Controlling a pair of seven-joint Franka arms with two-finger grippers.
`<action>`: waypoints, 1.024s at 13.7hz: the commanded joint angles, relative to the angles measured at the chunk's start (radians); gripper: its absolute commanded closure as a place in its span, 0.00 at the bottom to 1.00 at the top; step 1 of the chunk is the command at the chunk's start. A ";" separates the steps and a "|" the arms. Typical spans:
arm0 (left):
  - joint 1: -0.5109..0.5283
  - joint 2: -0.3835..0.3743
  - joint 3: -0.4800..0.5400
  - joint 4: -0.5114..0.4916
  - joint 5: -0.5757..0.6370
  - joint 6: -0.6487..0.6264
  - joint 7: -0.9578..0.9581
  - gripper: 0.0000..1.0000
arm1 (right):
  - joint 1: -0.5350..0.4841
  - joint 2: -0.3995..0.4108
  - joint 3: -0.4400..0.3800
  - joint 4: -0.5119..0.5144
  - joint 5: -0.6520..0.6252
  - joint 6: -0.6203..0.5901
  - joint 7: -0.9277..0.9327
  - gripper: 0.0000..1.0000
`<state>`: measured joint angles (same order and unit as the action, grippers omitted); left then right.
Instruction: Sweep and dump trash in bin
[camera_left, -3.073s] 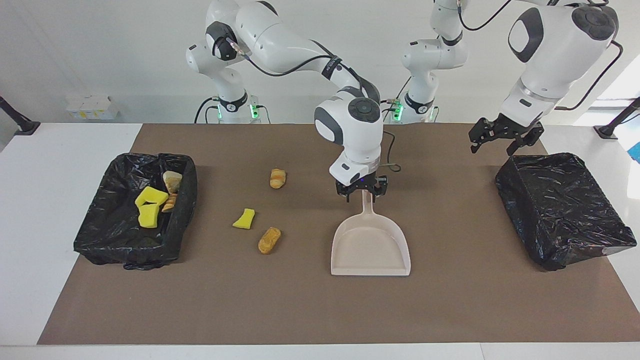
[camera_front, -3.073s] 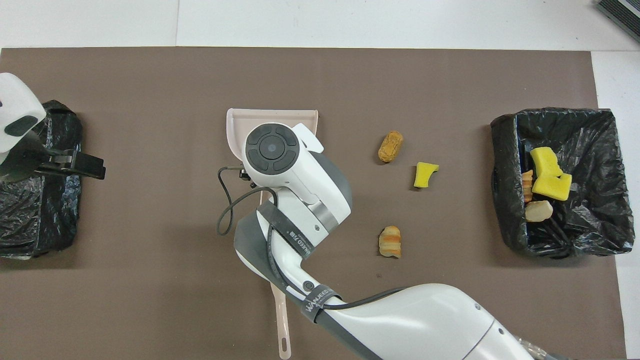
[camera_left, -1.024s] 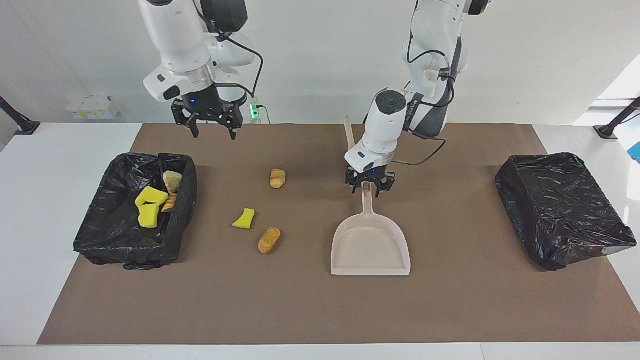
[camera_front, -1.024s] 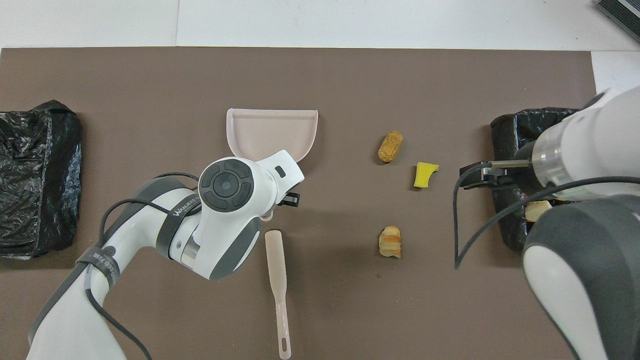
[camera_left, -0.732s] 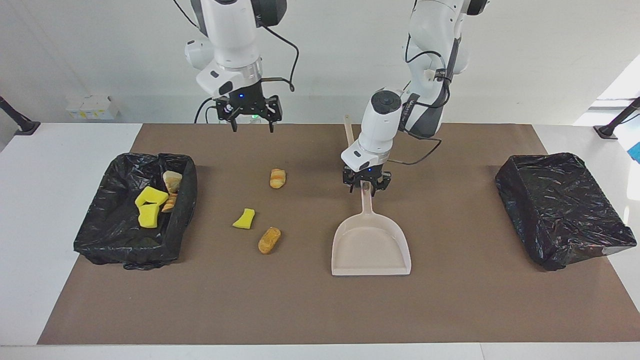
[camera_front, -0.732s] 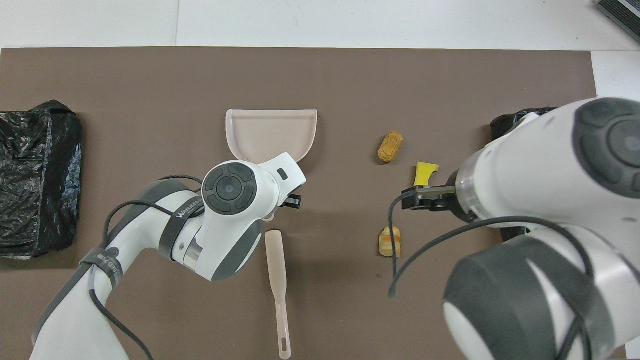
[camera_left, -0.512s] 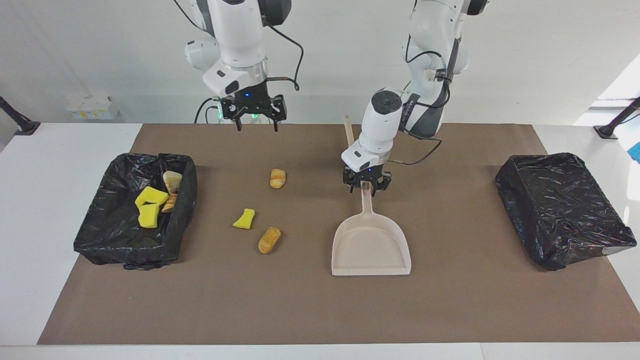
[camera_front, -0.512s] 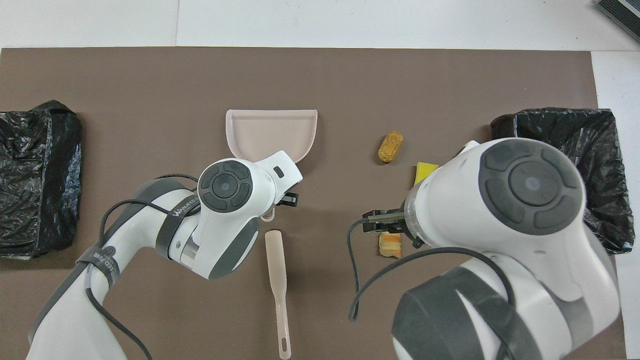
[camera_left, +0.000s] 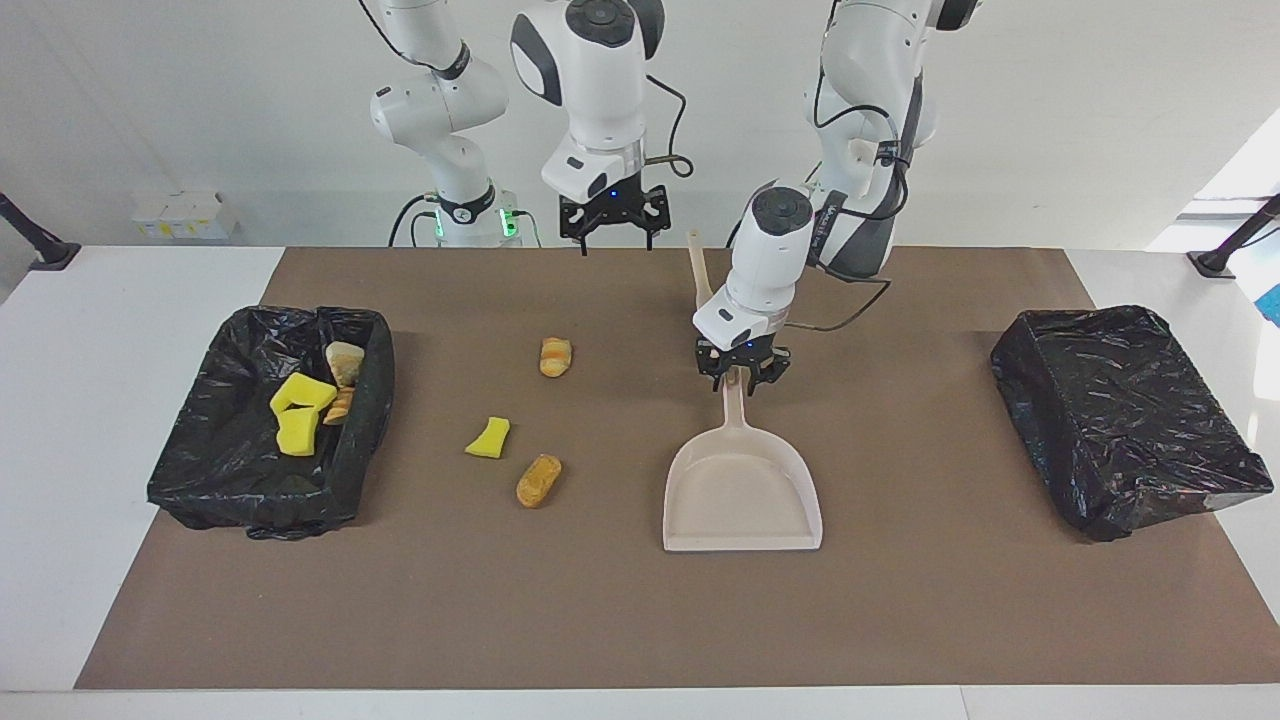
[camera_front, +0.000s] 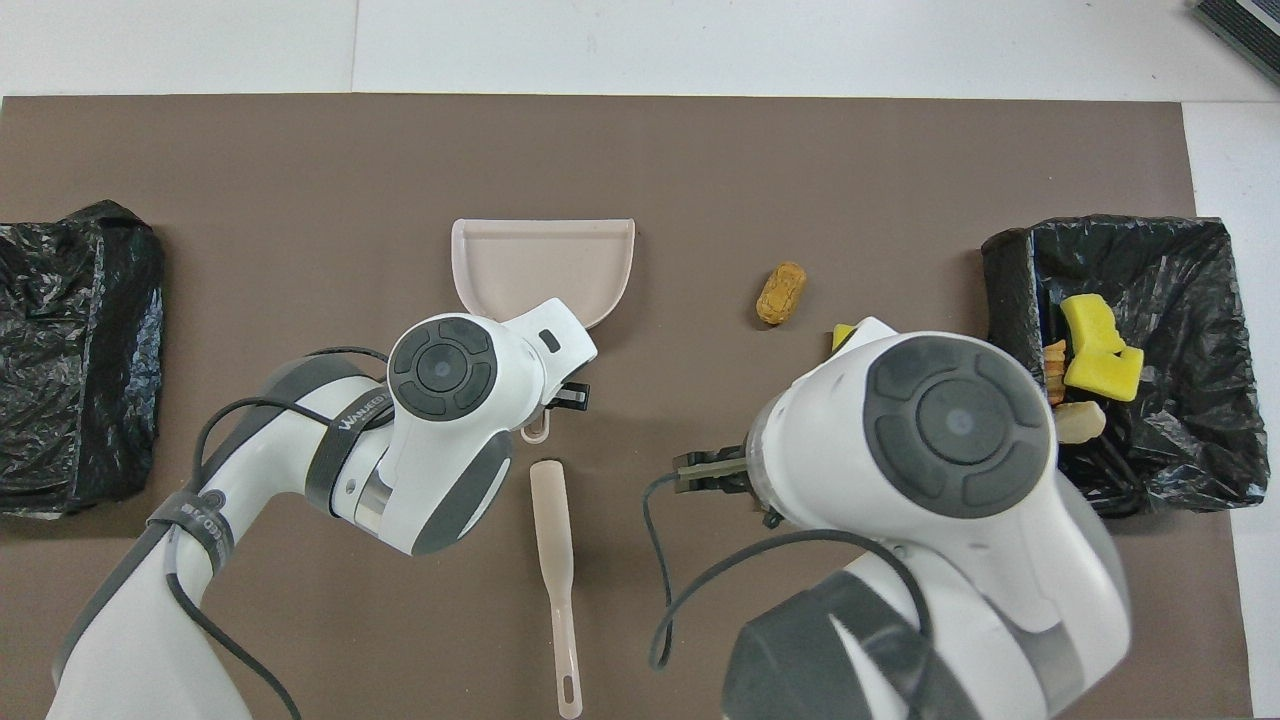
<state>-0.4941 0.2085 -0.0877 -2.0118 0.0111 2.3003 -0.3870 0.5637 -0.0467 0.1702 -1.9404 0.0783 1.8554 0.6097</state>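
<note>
You have four scraps in the black-lined bin (camera_left: 270, 425); three lie beside it. Left hand (camera_left: 741, 378) is at the beige plastic dustpan (camera_left: 741, 495) handle, grip unclear; right hand (camera_left: 612, 225) hangs released.

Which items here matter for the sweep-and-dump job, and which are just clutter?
Job: dustpan, left hand at its handle; sweeping stick; right hand, over the mat; three loose scraps; bin holding scraps.
Lying about: second lined bin; white boxes off the mat.
</note>
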 joint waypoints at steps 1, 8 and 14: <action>-0.008 -0.027 0.003 -0.041 0.012 0.011 -0.033 0.88 | 0.053 -0.003 -0.005 -0.063 0.050 0.074 0.059 0.00; 0.052 -0.020 0.013 -0.004 0.023 0.005 -0.012 1.00 | 0.223 0.117 -0.005 -0.181 0.052 0.302 0.221 0.00; 0.172 -0.026 0.020 0.059 0.021 -0.047 0.305 1.00 | 0.301 0.122 -0.005 -0.258 0.052 0.364 0.243 0.01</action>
<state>-0.3664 0.2032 -0.0635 -1.9717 0.0171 2.2942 -0.2232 0.8423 0.0928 0.1698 -2.1616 0.1090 2.1892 0.8432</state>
